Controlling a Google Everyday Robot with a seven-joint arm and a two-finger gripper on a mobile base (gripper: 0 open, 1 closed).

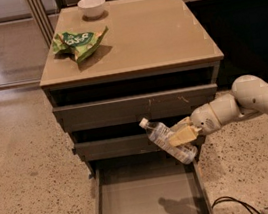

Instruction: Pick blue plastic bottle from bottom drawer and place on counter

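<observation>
My gripper (180, 137), at the cabinet's right front, has its jaws pinching the small clear blue plastic bottle (158, 134), tilted above the open grey-brown bottom drawer (139, 204). I should raise it clear of the upper drawer fronts (99, 113) before reaching the glossy tan counter (153, 35).
</observation>
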